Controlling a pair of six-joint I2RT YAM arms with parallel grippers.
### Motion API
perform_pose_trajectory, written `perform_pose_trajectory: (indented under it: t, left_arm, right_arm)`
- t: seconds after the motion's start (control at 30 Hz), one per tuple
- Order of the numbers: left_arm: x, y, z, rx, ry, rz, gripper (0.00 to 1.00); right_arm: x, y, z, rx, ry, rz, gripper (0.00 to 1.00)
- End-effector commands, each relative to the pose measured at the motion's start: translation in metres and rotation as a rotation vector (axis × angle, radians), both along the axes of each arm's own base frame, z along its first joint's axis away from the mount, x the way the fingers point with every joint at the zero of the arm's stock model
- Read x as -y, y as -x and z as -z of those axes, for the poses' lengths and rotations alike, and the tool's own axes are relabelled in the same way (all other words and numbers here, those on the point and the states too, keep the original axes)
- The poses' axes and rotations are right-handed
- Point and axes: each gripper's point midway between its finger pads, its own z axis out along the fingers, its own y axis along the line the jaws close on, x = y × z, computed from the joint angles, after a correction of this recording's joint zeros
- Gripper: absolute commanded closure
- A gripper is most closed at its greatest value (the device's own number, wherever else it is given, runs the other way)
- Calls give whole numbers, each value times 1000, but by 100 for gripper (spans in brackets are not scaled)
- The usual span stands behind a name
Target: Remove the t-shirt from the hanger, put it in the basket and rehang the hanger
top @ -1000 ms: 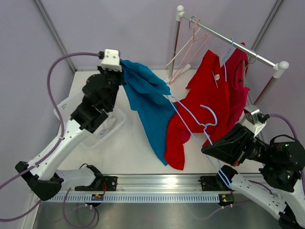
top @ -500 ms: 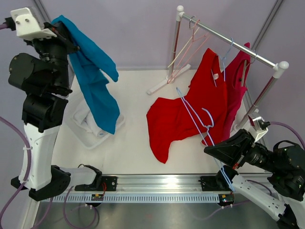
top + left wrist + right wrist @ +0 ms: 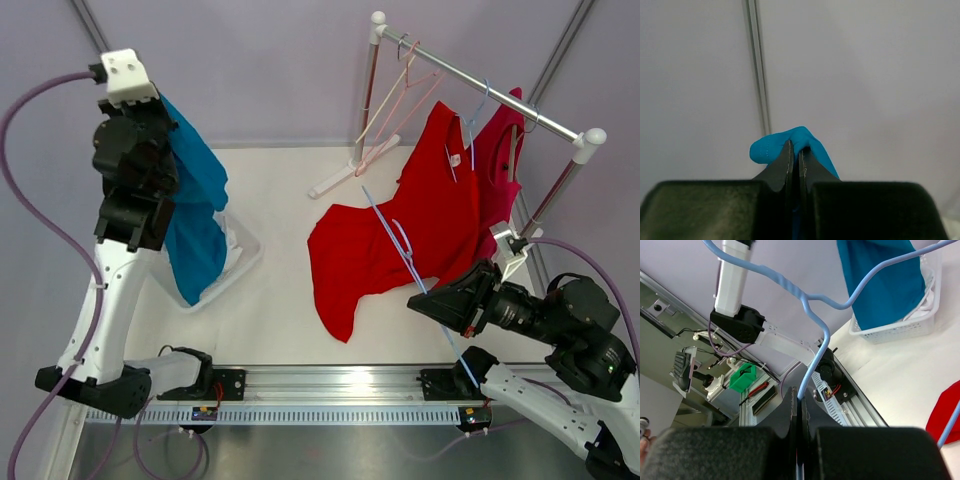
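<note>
The blue t-shirt (image 3: 195,215) is off the hanger and hangs from my left gripper (image 3: 795,146), which is shut on a fold of it (image 3: 767,149) high at the left. Its lower end drapes into the white basket (image 3: 240,262). My right gripper (image 3: 422,303) is shut on the bare light blue hanger (image 3: 390,232), which slants up over the red shirt. In the right wrist view the hanger wire (image 3: 825,335) rises from the closed right gripper (image 3: 799,390), with the blue t-shirt (image 3: 880,280) and the basket (image 3: 930,320) beyond.
A red t-shirt (image 3: 360,250) hangs from the clothes rack (image 3: 480,85) at the back right and spreads onto the table. A darker red garment (image 3: 505,150) hangs beside it. Pink hangers (image 3: 395,95) hang at the rack's left end.
The blue t-shirt came off the hanger and swung left with my left arm, which has now lifted it over the basket. My right gripper with the hanger shifted slightly left.
</note>
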Motion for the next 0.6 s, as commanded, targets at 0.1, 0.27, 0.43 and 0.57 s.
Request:
perform_pose_trajectory:
  t: [0.1, 0.27, 0.43, 0.57]
  left_arm:
    - [-32, -19, 111, -142, 74, -77, 100]
    - [-41, -12, 190, -280, 181, -125, 100]
    - [-77, 21, 278, -561, 170, -393, 100]
    - [-76, 52, 337, -679, 247, -392, 100]
  right_arm:
    - [-4, -24, 11, -19, 26, 94, 100]
    - [-17, -60, 18, -73, 9, 203, 100]
    - [-26, -82, 0, -39, -48, 262, 100]
    - [-15, -111, -14, -7, -52, 423, 100]
